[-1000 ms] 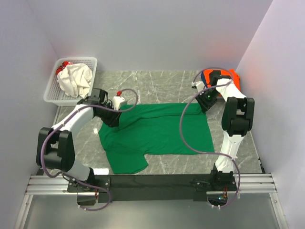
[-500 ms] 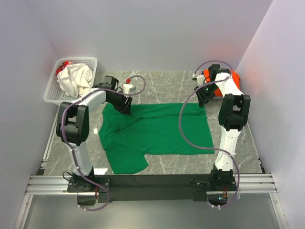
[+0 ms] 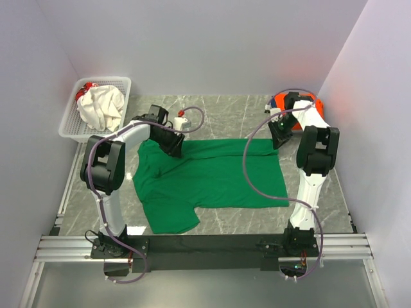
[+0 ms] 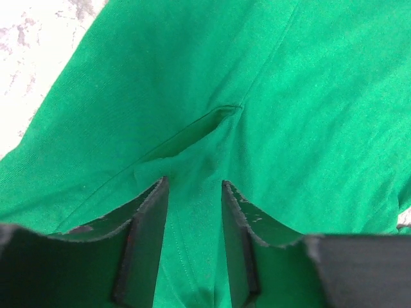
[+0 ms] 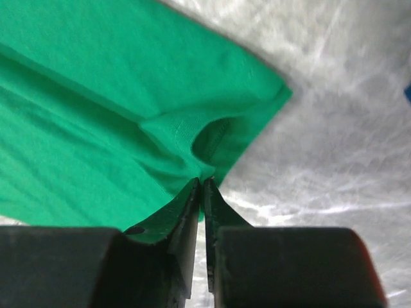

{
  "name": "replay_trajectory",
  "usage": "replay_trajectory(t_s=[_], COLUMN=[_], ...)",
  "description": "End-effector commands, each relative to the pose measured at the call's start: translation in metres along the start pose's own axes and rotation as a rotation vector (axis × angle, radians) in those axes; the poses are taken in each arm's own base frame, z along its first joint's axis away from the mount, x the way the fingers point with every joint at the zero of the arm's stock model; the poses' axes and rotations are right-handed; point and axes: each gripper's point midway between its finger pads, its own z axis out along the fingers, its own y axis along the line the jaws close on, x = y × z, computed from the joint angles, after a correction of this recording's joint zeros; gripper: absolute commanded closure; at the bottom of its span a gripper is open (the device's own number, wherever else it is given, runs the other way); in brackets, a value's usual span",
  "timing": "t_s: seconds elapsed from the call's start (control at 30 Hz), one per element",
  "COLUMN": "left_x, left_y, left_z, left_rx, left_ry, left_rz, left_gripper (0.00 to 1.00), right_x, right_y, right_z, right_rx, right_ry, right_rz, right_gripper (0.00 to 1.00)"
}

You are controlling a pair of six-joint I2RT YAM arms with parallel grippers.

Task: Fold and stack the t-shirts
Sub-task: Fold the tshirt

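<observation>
Early stage, I judge. Green t-shirt (image 3: 212,183) lies mid-counter, far long side folded in over the body. L fingers (image 4: 149,237) are part-open astride a cloth ridge nr its far-left sleeve, not clamped. R fingers (image 5: 185,221) are pinched closed on the far-right corner hem. Orange t-shirt (image 3: 314,102) sits far right, behind R arm. Cream cloth (image 3: 103,108) is heaped in basket (image 3: 122,82). Most work left.
</observation>
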Motion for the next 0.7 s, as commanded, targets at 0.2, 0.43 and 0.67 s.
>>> replay_trajectory(t_s=[0.2, 0.43, 0.67], left_x=[-0.005, -0.004, -0.002], left_y=[-0.011, -0.024, -0.062], left_z=[-0.009, -0.012, -0.023], left_rx=[0.027, 0.058, 0.095], left_ry=[-0.021, -0.010, -0.002], left_rz=[0.039, 0.072, 0.157], left_gripper=[0.84, 0.99, 0.98], right_x=[0.020, 0.037, 0.032], right_y=[-0.001, 0.005, -0.003], right_z=[-0.027, 0.001, -0.001], right_rx=[-0.008, -0.066, -0.024], right_ry=[0.004, 0.065, 0.052], right_rz=[0.026, 0.053, 0.045], right_gripper=[0.98, 1.00, 0.96])
